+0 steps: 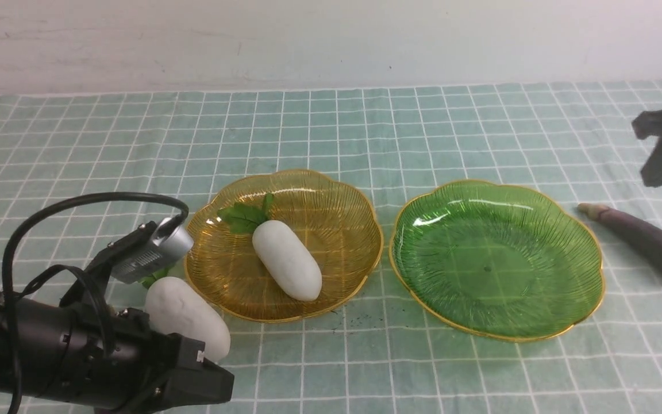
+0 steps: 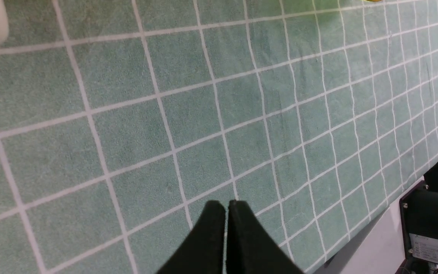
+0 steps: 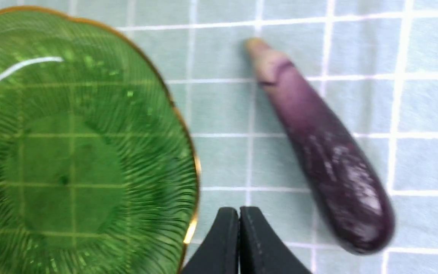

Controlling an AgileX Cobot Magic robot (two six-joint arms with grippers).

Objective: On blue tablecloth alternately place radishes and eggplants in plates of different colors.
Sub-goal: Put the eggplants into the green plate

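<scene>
Now one smooth white radish, green-leafed, lies slantwise in the ribbed translucent amber plate; a second radish rests on the grid-lined blue tablecloth at that plate's eight o'clock, partly hidden by the left arm. The scalloped green plate sits at the amber one's three o'clock, a glossy purple eggplant on the cloth at its three o'clock. Both the left gripper and right gripper have jaws pressed together, holding nothing
</scene>
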